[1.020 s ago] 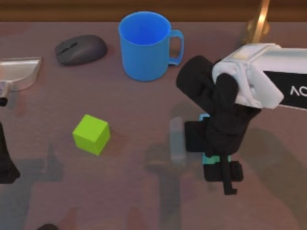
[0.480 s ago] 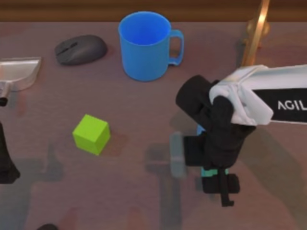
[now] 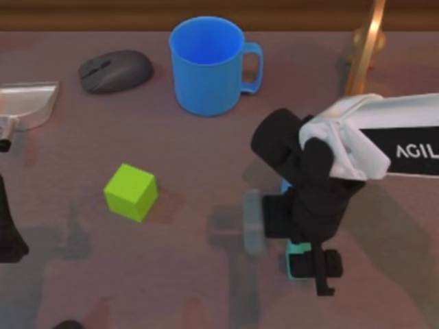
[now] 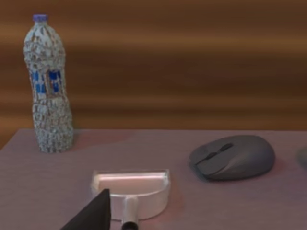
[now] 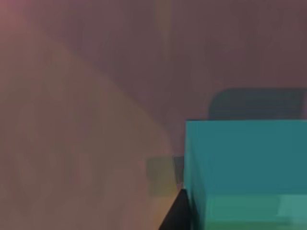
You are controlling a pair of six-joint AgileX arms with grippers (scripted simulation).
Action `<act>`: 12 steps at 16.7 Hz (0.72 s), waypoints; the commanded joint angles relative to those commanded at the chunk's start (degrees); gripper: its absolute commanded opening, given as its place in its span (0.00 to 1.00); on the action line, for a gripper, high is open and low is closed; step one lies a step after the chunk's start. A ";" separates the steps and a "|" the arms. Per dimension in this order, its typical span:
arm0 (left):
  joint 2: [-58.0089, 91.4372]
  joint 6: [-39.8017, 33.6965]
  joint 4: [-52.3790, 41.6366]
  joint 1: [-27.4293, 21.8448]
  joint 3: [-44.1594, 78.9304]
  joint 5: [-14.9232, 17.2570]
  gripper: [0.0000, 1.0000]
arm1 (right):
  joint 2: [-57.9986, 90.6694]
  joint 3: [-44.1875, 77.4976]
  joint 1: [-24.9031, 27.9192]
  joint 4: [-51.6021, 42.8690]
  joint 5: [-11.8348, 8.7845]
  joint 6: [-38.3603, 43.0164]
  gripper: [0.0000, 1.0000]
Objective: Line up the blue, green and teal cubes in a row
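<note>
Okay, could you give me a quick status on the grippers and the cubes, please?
Right gripper shut on teal cube, near table's right. Left arm parked at left edge. Green cube untouched, left of centre. Blue cube mostly hidden under right arm. Nothing blocking.

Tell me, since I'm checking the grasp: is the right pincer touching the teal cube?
Touching. In the right wrist view a dark finger lies flush against the teal cube's side; the top view shows the right pincer around it.

A mauve-brown table (image 3: pixel 206 157) stands before what looks like a wood-panelled wall (image 4: pixel 192 62).
</note>
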 joint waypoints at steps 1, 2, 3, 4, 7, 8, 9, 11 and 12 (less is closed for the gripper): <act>0.00 0.00 0.00 0.00 0.00 0.00 1.00 | 0.00 0.00 0.00 0.00 0.00 0.00 0.75; 0.00 0.00 0.00 0.00 0.00 0.00 1.00 | 0.00 0.00 0.00 0.00 0.00 0.00 0.83; 0.00 0.00 0.00 0.00 0.00 0.00 1.00 | 0.00 0.00 0.00 0.00 0.00 0.00 0.90; 0.00 0.00 0.00 0.00 0.00 0.00 1.00 | 0.00 0.00 0.00 0.00 0.00 0.00 0.98; 0.00 0.00 0.00 0.00 0.00 0.00 1.00 | 0.00 0.00 0.00 0.00 0.00 0.00 1.00; 0.00 0.00 0.00 0.00 0.00 0.00 1.00 | 0.00 0.00 0.00 0.00 0.00 0.00 1.00; 0.00 0.00 0.00 0.00 0.00 0.00 1.00 | 0.00 0.00 0.00 0.00 0.00 0.00 1.00; 0.00 0.00 0.00 0.00 0.00 0.00 1.00 | 0.00 0.00 0.00 0.00 0.00 0.00 1.00; 0.00 0.00 0.00 0.00 0.00 0.00 1.00 | 0.00 0.00 0.00 0.00 0.00 0.00 1.00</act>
